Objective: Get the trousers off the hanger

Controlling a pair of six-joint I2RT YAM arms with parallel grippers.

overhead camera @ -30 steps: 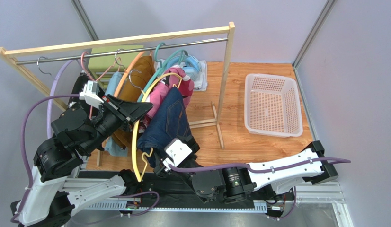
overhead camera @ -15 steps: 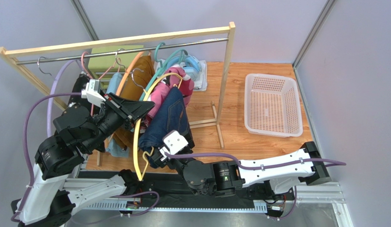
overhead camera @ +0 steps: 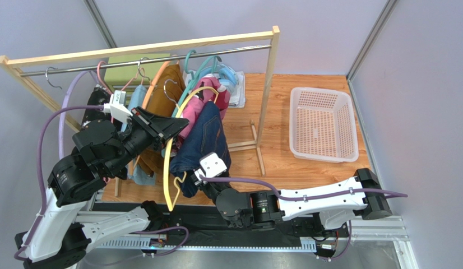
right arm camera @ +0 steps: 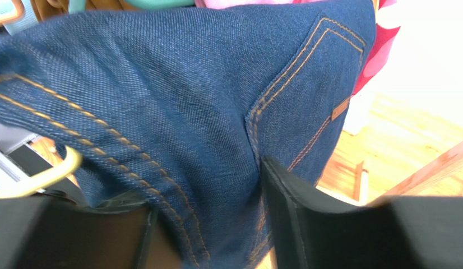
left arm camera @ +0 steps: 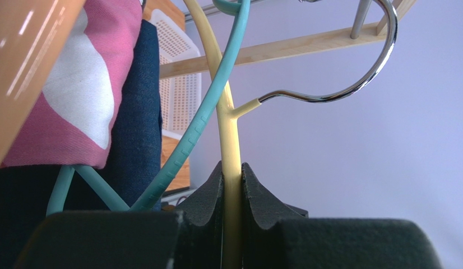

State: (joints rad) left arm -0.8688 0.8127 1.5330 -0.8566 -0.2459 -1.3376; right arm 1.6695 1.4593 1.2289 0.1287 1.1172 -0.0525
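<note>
Right jaws astride navy trousers

Trousers on hanger; basket to R.

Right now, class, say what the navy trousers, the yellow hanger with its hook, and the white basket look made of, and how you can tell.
Navy trousers: denim, matte; twill weave and orange topstitching show.
Yellow hanger: probably plastic or coated, smooth, slightly glossy.
Its hook: shiny metal, mirror-like.
White basket: likely plastic, perforated lattice.
</note>
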